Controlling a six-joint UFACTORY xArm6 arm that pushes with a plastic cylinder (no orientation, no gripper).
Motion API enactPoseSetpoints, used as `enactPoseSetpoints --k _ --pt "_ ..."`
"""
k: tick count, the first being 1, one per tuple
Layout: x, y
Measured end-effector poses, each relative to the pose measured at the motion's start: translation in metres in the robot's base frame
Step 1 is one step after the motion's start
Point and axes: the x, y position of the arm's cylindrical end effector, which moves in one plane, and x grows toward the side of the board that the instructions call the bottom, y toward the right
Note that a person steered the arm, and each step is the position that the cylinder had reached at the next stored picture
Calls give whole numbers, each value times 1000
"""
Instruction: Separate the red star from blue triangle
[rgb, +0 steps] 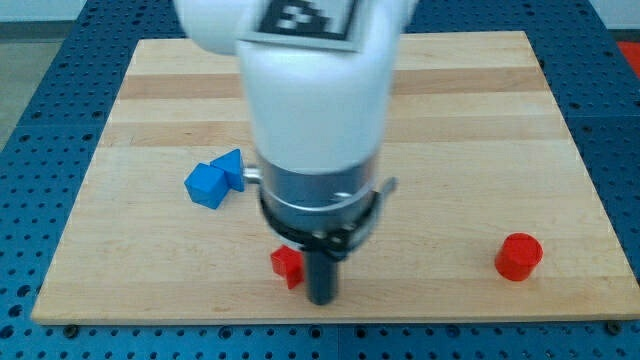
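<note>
A small red block (287, 265), likely the red star and partly hidden by the arm, lies near the board's bottom edge, left of centre. My tip (320, 299) stands just to its right, close to it or touching it. A blue triangle (232, 166) lies at the view's left middle, up and to the left of the red block, with clear board between them. A blue cube (207, 186) touches the triangle's lower left side.
A red cylinder (518, 256) stands at the lower right of the wooden board (480, 120). The arm's white body (315, 100) hides the board's centre. The board's bottom edge lies just below my tip.
</note>
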Motion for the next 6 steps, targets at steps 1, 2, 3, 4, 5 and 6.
enactPoseSetpoints --k 1,2,3,4,5,6 --pt "-55 -62" --pt "-115 -118" --pt "-126 -131" --pt "-116 -107" --pt "-82 -26" --pt "-57 -5"
